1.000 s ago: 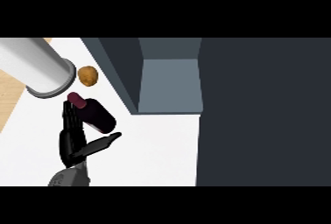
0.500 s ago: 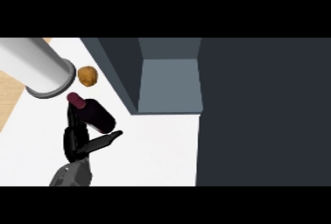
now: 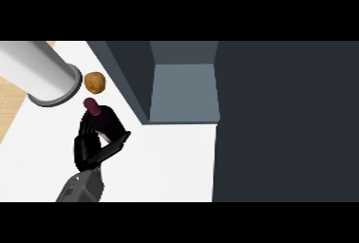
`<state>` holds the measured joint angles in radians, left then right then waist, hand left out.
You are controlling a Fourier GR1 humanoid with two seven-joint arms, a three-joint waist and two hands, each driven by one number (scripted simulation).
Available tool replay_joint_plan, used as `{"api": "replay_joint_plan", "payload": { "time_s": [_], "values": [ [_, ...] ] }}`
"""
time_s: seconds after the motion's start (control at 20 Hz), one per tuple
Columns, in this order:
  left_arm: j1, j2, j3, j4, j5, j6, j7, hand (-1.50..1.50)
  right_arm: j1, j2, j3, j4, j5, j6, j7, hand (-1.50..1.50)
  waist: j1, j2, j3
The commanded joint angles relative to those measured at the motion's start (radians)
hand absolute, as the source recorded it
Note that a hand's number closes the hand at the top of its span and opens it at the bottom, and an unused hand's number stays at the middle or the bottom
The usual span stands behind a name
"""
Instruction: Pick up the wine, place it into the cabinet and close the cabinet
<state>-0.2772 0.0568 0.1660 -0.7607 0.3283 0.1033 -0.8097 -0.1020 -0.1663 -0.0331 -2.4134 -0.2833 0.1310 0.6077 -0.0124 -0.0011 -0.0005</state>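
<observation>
White surface (image 3: 161,161) filled the lower middle of the head view, and at its far left edge we saw a strip of light wood (image 3: 15,102). From the upper left corner a large grey cylinder (image 3: 38,71) came into the view; it was tilted and its round end pointed down to the right. Just beside that end lay a small brown round thing (image 3: 95,81), which we could not name with certainty. Below it was the wine (image 3: 101,118), a dark bottle whose red top pointed toward the brown thing, near it. One hand (image 3: 91,147) came up from the lower edge on a grey forearm (image 3: 80,186), and its black fingers (image 3: 85,137) and thumb were curled round the lower part of the bottle, so the hand was grasping it. We could not tell whether the bottle touched the surface. To the right stood the cabinet (image 3: 182,90), open, with a grey-blue inside; the bottle was outside it, just beside its left wall. Further right a wide dark panel (image 3: 288,123) covered the rest.
</observation>
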Motion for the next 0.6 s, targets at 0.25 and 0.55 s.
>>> {"api": "replay_joint_plan", "payload": {
  "time_s": [0.25, 0.55],
  "values": [
    [-0.040, -0.009, -0.055, 0.074, -0.069, -0.032, -0.059, 1.50, 0.113, 0.023, 0.035, -0.223, -0.044, -0.024, 0.066, -1.50, -0.005, -0.001, 0.000],
    [-0.110, 0.024, -0.081, 0.123, -0.176, 0.116, -0.101, 1.50, 0.064, 0.011, 0.012, -0.179, -0.058, -0.023, 0.066, -1.50, -0.007, -0.001, 0.000]
  ]
}}
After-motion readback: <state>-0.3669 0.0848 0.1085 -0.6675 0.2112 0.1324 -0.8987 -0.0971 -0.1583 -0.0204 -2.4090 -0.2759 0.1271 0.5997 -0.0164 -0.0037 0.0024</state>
